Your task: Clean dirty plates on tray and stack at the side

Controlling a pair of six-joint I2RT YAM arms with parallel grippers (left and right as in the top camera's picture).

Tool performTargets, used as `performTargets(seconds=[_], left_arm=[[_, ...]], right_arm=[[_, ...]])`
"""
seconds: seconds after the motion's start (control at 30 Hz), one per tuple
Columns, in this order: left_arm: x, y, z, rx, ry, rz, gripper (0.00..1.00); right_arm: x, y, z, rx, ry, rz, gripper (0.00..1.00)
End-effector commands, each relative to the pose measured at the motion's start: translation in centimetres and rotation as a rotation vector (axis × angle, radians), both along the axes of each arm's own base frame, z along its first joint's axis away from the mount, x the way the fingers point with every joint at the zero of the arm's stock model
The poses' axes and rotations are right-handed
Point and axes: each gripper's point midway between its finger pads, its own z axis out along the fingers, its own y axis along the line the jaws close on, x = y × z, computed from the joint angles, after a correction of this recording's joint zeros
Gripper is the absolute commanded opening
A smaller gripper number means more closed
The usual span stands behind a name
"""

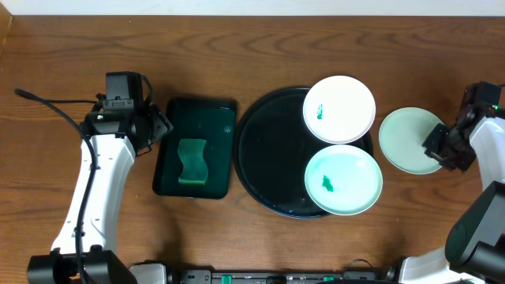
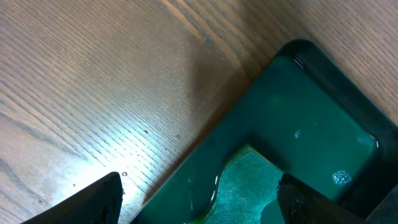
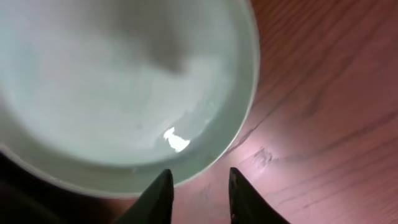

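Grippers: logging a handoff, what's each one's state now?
Left gripper: open, empty.
Right gripper: slightly open at the rim of the mint plate, not clamped.

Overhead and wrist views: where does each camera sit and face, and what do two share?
Overhead: above the table, straight down on the black tray; left arm and right arm show.
Left wrist: on the left arm, down at the sponge; left end effector shows.
Right wrist: on the right arm, down at the mint plate; right end effector shows.
Shared: overhead and right wrist both see that plate.

Free left half of black tray (image 1: 268, 150); two plates (image 1: 339, 109) at its right
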Motion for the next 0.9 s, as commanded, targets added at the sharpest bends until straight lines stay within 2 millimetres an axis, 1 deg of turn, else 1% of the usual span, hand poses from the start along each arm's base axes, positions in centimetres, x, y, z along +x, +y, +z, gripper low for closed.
performTargets(seconds=[0.0,0.07,0.13,0.2,0.27,0.3,0.37,0.43,0.47,0.53,0.6,0.7,0.8,0.87], left_arm=[[0.3,0.3,0.4,0.012,-0.010,0.009,0.80],[0.3,0.3,0.5,0.012,-0.010,0.009,0.80],[0.3,0.3,0.4,0.012,-0.010,0.009,0.80],[0.3,0.3,0.4,0.012,-0.010,0.009,0.80],[0.3,0.3,0.4,0.012,-0.010,0.009,0.80],[0.3,0.3,0.4,0.012,-0.010,0.009,0.80],[0.3,0.3,0.4,0.012,-0.010,0.009,0.80],[0.3,0.3,0.4,0.012,-0.010,0.009,0.80],[0.3,0.3,0.4,0.012,-0.010,0.009,0.80],[0.3,0.3,0.4,0.012,-0.010,0.009,0.80],[0.3,0.3,0.4,0.012,-0.010,0.009,0.80],[0.3,0.3,0.4,0.012,-0.010,0.009,0.80],[0.3,0.3,0.4,0.012,-0.010,0.009,0.80],[0.3,0.3,0.4,0.012,-0.010,0.009,0.80]], right_arm=[[1.4,1.9,1.6,0.069,-0.052,0.103,0.31],[1.8,3.1,2.5,0.091,-0.053,0.164,0.34],[2.1,4.6,3.3,0.112,-0.047,0.220,0.34],[2.3,6.7,4.0,0.150,-0.046,0.308,0.34],[2.1,8.7,4.3,0.174,-0.029,0.397,0.35],[1.8,9.7,4.3,0.183,-0.011,0.436,0.38],[0.7,11.4,4.3,0.199,0.040,0.490,0.41],[-0.3,12.5,4.3,0.210,0.084,0.519,0.40],[-1.5,13.1,4.3,0.205,0.139,0.544,0.40],[-2.7,13.2,4.3,0.183,0.197,0.550,0.40],[-3.4,13.1,4.2,0.160,0.234,0.529,0.39],[-4.3,12.3,3.8,0.104,0.285,0.487,0.40],[-5.3,11.6,3.1,0.068,0.326,0.443,0.42],[-5.8,11.6,2.5,0.068,0.343,0.433,0.42]])
